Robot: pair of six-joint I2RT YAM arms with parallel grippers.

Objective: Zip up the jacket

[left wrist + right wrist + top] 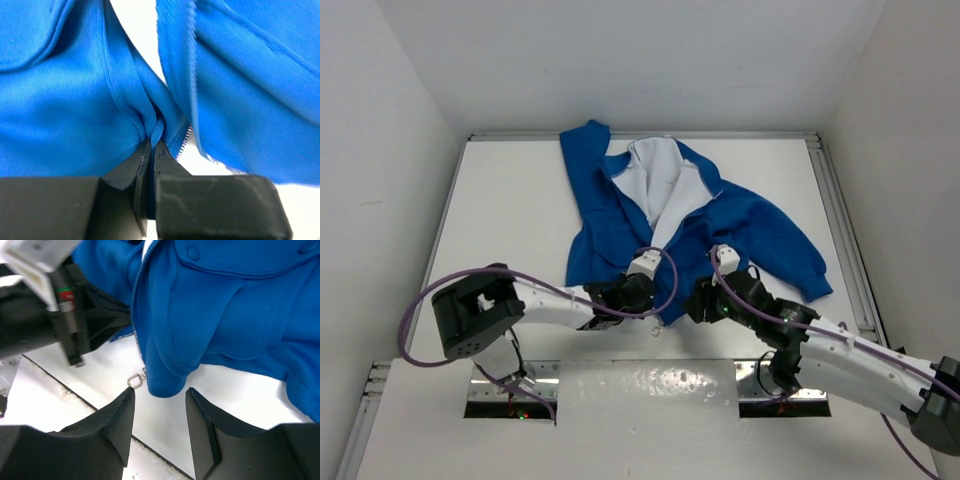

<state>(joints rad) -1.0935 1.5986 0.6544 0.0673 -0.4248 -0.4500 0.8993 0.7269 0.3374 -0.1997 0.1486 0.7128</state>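
The left claw (152, 150) is clenched on a bunched fold of the royal-blue soft fabric jacket (75, 100) at the lower centre of its wrist view, just left of the unjoined zipper teeth (186, 139). The right claw (160, 402) is released, its fingers spread just below the jacket's hem corner and the small metal zipper pull (135, 380), touching neither. In the top view the jacket lies mid-frame on the white bench (510, 200), front open, with its white lining (660, 175) showing toward upper centre.
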